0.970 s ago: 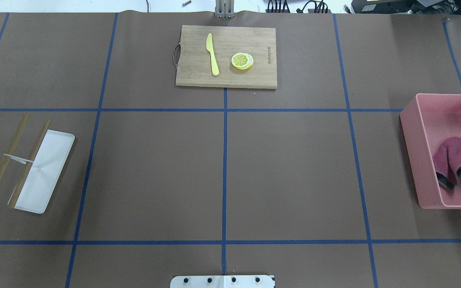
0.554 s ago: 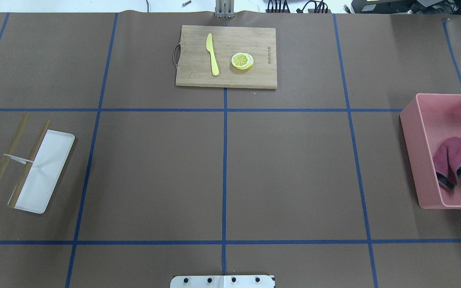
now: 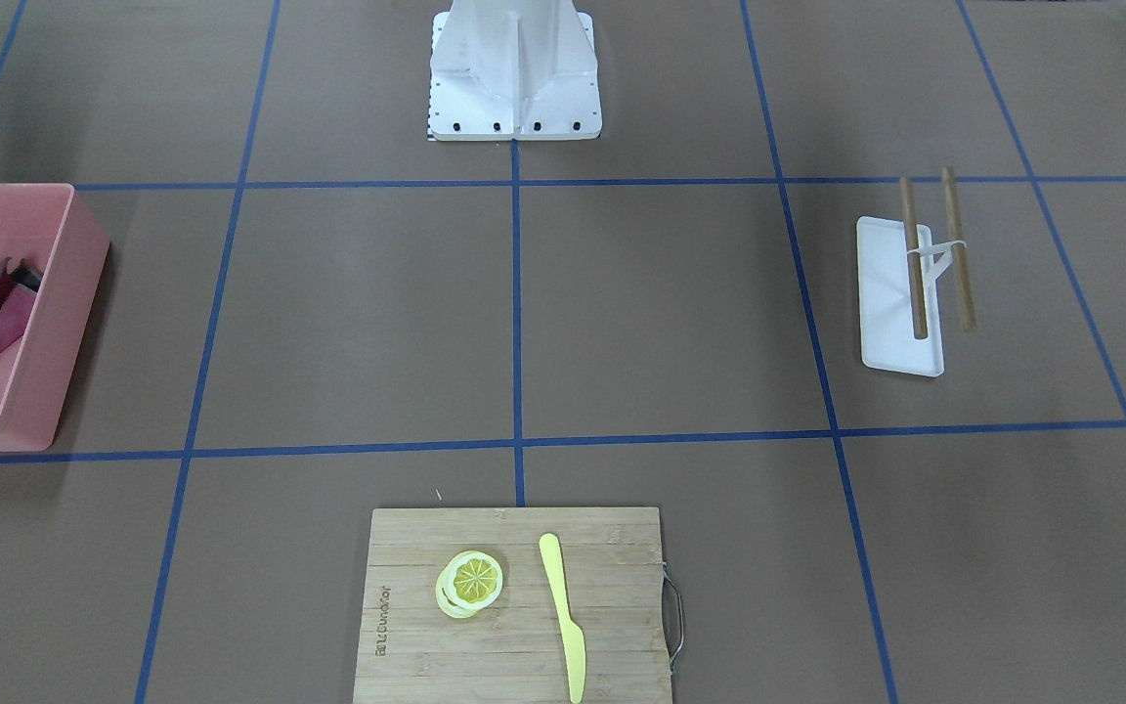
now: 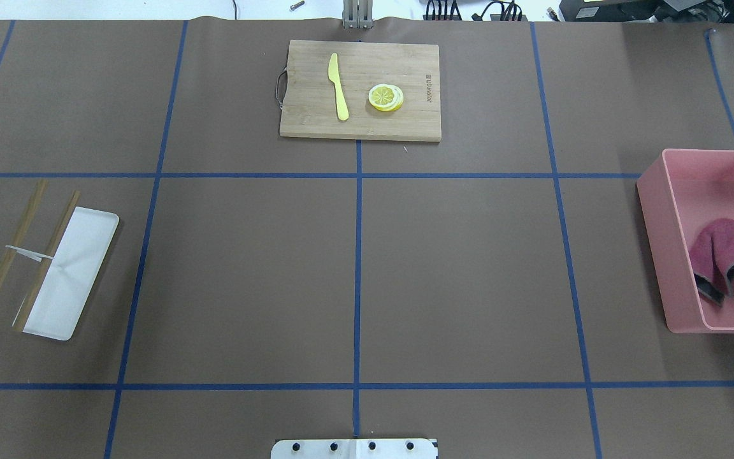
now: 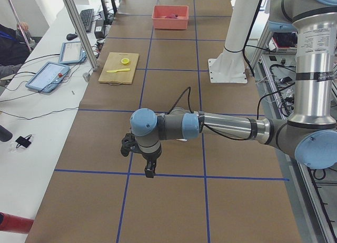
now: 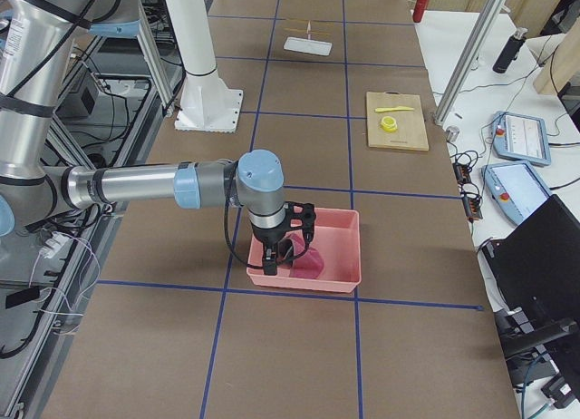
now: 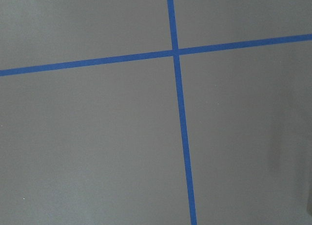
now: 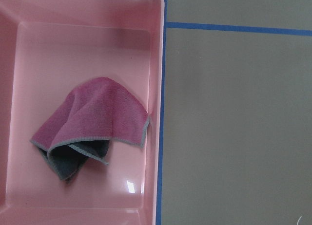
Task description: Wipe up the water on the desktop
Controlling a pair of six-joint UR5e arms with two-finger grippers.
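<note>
The desktop (image 4: 469, 274) is a matte brown tabletop crossed by blue tape lines; I see no wet patch on it in any view. A magenta cloth with a grey underside (image 4: 720, 252) lies crumpled in a pink bin (image 4: 660, 242) at the right edge. It also shows in the right wrist view (image 8: 92, 120). My right gripper (image 6: 283, 247) hangs by the bin's outer right edge. My left gripper (image 5: 142, 161) hangs over bare desktop near a tape crossing (image 7: 175, 52). Both show only in side views, so I cannot tell whether they are open or shut.
A bamboo cutting board (image 4: 316, 121) at the far middle carries a yellow knife (image 4: 338, 86) and lemon slices (image 4: 385, 97). A white tray (image 4: 80, 274) with two wooden sticks (image 4: 13, 255) lies at the left. The robot's base plate (image 4: 354, 449) is at the near edge.
</note>
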